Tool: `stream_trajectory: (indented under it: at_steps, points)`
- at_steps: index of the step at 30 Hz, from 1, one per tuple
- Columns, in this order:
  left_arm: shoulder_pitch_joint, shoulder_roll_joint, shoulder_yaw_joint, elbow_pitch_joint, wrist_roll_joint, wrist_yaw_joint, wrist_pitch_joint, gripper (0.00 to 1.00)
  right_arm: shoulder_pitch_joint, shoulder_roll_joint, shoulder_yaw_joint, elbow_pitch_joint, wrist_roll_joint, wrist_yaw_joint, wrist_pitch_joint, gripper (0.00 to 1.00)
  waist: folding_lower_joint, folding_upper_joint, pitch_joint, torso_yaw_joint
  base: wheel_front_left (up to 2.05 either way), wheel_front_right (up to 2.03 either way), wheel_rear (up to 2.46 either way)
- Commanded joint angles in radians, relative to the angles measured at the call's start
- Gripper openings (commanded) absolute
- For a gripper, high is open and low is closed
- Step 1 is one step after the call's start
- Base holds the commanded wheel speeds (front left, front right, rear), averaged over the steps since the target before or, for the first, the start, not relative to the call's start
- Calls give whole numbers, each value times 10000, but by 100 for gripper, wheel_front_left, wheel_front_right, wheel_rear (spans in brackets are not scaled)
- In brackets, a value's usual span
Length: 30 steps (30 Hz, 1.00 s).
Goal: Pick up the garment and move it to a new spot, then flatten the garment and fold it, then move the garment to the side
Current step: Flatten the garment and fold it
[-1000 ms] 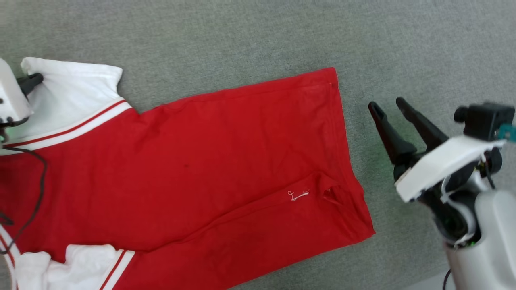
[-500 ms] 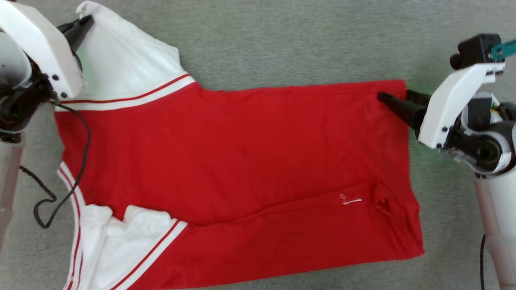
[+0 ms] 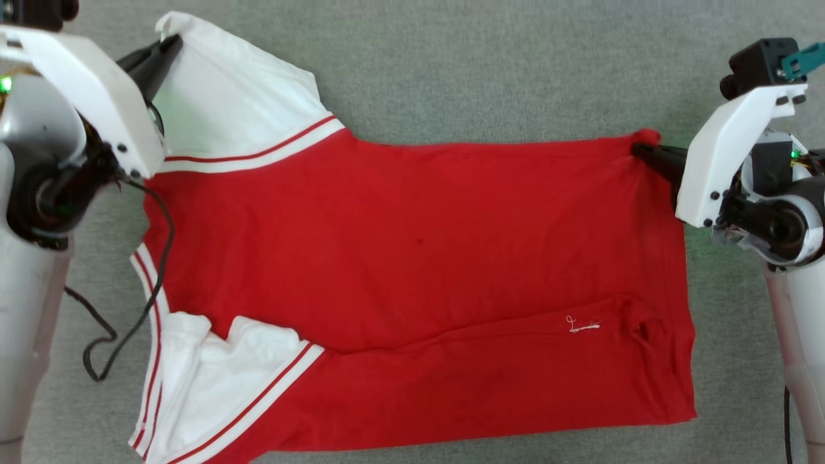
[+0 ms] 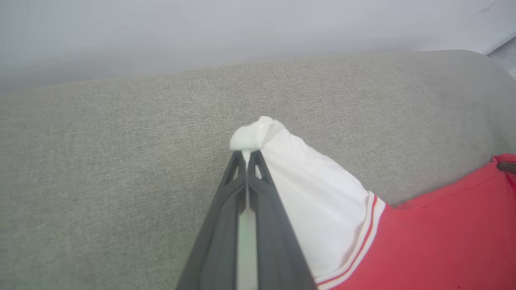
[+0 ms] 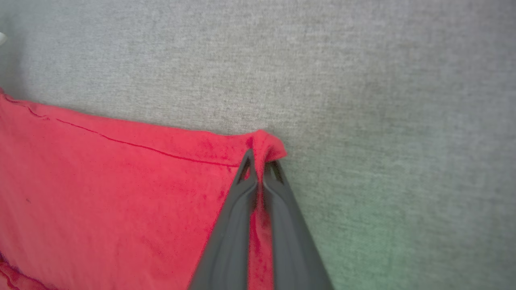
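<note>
The garment (image 3: 412, 258), a red T-shirt with white sleeves and striped trim, lies spread sideways on the grey fabric surface (image 3: 483, 64), collar end to the left. My left gripper (image 3: 171, 44) is shut on the tip of the far white sleeve (image 4: 258, 135), as the left wrist view confirms (image 4: 246, 155). My right gripper (image 3: 641, 149) is shut on the far hem corner (image 5: 266, 143) of the red body, with cloth pinched between its fingertips (image 5: 258, 159). The near white sleeve (image 3: 213, 374) lies crumpled at the lower left.
A black cable (image 3: 129, 303) hangs from my left arm across the shirt's collar side. Grey fabric extends beyond the shirt at the top and to the right (image 3: 728, 361). A pale wall (image 4: 242, 32) rises behind the surface's far edge.
My right gripper reached the far hem corner and shut on it. The camera has shifted, bringing both arms further into the head view. The left gripper keeps its hold on the sleeve.
</note>
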Motion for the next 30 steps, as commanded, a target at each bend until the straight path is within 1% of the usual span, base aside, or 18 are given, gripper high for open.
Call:
stream_trajectory:
  at_steps: [1, 6, 12, 15, 19, 25, 26, 27, 28, 29, 30]
  points:
    - [297, -36, 111, 6, 1, 1, -248, 0, 255, -1, -11, -119, -28, -1, -212, 0, 0, 0, -299, 55, 0, 0, 0]
    - [1660, -88, 498, -255, -236, 218, -1169, 0, 1049, -240, -179, -835, -188, -1, -914, 0, 0, 0, -1125, 204, 0, 0, 0]
    - [4168, -270, 1011, -1079, -679, 686, -2164, 0, 2630, -421, -372, -1619, -158, -1, -1359, 0, 0, 0, -2051, 466, 0, 0, 0]
    - [5426, -404, 1103, -1442, -871, 933, -2423, 0, 3487, -336, -544, -1932, -48, -1, -1527, 0, 0, 0, -2415, 607, 0, 0, 0]
    - [6695, -708, 953, -1624, -1105, 1132, -2537, 0, 4547, -226, -795, -2081, 58, -1, -1682, 0, 0, 0, -2725, 763, 0, 0, 0]
    - [7876, -1103, 939, -1422, -1338, 1354, -2843, 0, 5750, -46, -1232, -1955, -51, -1, -2120, 0, 0, 0, -3134, 833, 0, 0, 0]
    - [8049, -1137, 899, -1358, -1392, 1340, -2819, 0, 5919, -5, -1254, -1920, -74, -1, -2171, 9, 0, 0, -3198, 820, 0, 0, 0]
    - [8146, -1190, 910, -1309, -1447, 1373, -2861, 0, 6069, 50, -1272, -1864, -85, -1, -2259, 40, 0, 0, -3264, 799, 0, 0, 0]
    - [8226, -1245, 914, -1257, -1467, 1395, -2915, 0, 6206, 134, -1296, -1786, -84, -1, -2340, 87, 0, 0, -3324, 770, 0, 0, 0]
    - [8360, -1306, 817, -1183, -1500, 1344, -2843, 23, 6347, 175, -1295, -1736, -97, -1, -2429, 100, 0, 0, -3375, 741, 0, 0, 0]
    - [8491, -1384, 710, -1100, -1537, 1304, -2782, 50, 6467, 212, -1271, -1695, -117, -1, -2547, 100, 0, 0, -3435, 709, 0, 0, 0]
